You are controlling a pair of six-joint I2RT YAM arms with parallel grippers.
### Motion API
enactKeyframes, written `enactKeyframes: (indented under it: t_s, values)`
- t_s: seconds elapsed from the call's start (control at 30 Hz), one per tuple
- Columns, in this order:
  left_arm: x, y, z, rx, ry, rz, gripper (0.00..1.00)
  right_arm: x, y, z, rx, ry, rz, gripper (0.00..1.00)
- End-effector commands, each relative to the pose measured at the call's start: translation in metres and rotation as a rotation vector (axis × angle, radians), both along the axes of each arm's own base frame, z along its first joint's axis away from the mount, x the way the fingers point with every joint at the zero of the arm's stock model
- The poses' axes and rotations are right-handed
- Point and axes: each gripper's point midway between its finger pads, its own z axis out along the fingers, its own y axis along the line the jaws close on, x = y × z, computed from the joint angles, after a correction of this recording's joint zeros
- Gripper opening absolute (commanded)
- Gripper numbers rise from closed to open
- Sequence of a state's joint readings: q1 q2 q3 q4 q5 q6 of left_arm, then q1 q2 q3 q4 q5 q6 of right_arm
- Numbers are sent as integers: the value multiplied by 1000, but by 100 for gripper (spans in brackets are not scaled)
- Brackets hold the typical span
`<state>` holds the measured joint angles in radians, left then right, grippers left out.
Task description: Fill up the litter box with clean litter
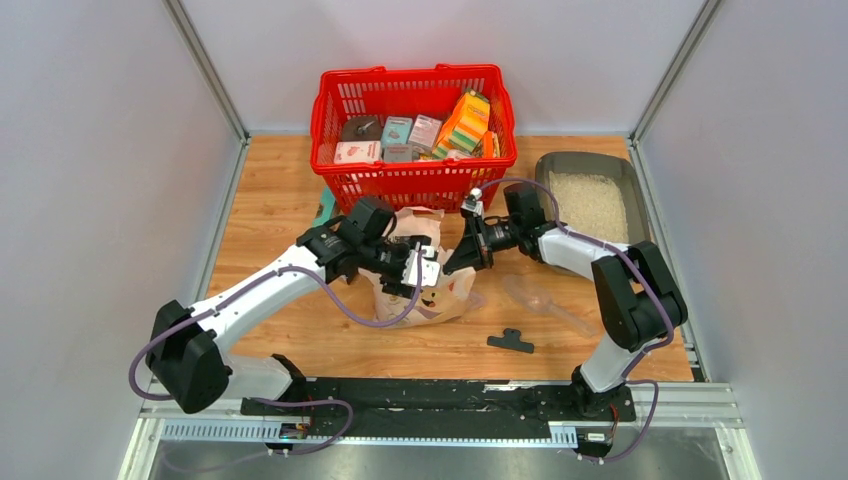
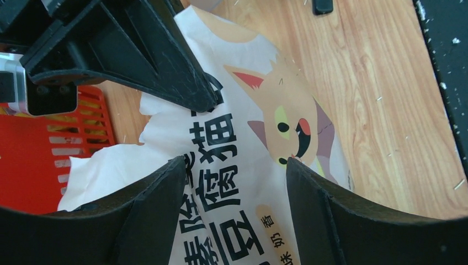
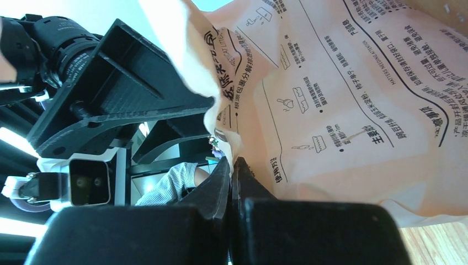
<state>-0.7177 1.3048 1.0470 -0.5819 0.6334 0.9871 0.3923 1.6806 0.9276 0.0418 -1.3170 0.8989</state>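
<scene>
Right gripper: jaws closed, pinching bag top edge. Left gripper: jaws apart over bag front. Litter box holds clean litter.

The basket is set at the upper middle of the frame, at the back of the table, with boxes packed inside. The litter box is placed at its right, upper right, with litter in it. The bag is found at centre, before the basket. The scoop is laid right of the bag, and a clip below the scoop.
</scene>
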Motion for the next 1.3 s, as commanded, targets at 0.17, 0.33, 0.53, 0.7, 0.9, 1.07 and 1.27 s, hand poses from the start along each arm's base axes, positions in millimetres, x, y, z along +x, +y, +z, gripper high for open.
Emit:
enactKeyframes:
  t_s: [0.17, 0.33, 0.53, 0.7, 0.9, 1.07, 1.27]
  values:
    - [21, 3, -20, 9, -95, 80, 61, -8, -11, 31, 64, -36, 42, 0]
    - [26, 0, -21, -26, -105, 112, 56, -8, -13, 30, 51, -23, 35, 0]
    - [25, 4, -27, 8, -24, 181, 25, -3, -18, 30, 43, -29, 10, 0]
    - [17, 14, -25, 14, -7, 207, 4, 5, -26, 30, 37, -39, -28, 0]
    - [2, 8, -19, -31, 102, 216, 0, 18, -35, 35, 7, -198, -68, 12]
    - [-1, 0, -15, -72, 170, 230, 0, 34, -53, 56, -124, -548, -79, 41]
    - [-1, -4, -14, -91, 207, 246, 0, 29, -72, 77, -199, -1241, 25, 56]
